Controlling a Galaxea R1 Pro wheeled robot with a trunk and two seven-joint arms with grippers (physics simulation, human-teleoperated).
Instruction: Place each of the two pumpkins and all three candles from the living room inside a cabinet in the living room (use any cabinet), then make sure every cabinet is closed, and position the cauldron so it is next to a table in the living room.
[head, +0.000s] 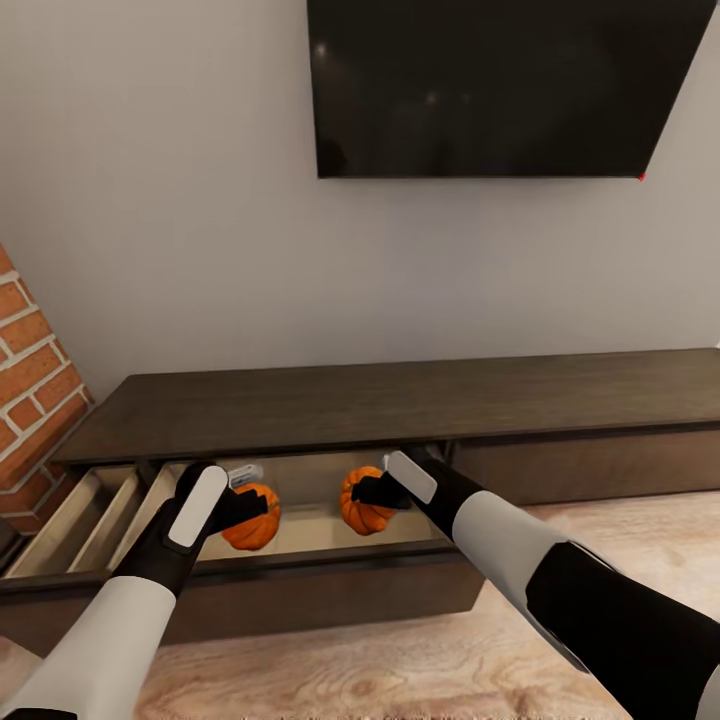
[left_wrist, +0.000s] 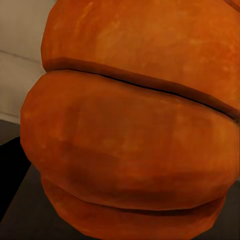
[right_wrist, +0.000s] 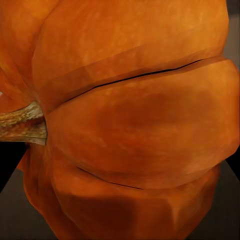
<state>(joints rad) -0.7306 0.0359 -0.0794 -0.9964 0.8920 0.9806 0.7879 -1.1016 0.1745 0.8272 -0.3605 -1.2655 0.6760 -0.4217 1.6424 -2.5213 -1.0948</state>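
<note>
As both arms reached into the cabinet's (head: 400, 400) open drawer (head: 300, 530), each gripper held a pumpkin over its pale floor.
From the head camera, the left gripper (head: 243, 505) clasped the left pumpkin (head: 255, 525) and the right gripper (head: 375, 492) the right pumpkin (head: 362, 510), both directly ahead of their jaws and inside the drawer walls. Up close, the left wrist camera showed orange ribs (left_wrist: 130, 125) pressed against the lens; the right wrist camera showed ribs with the stem (right_wrist: 22, 122) pointing sideways, so release looked like the likely next move.
</note>
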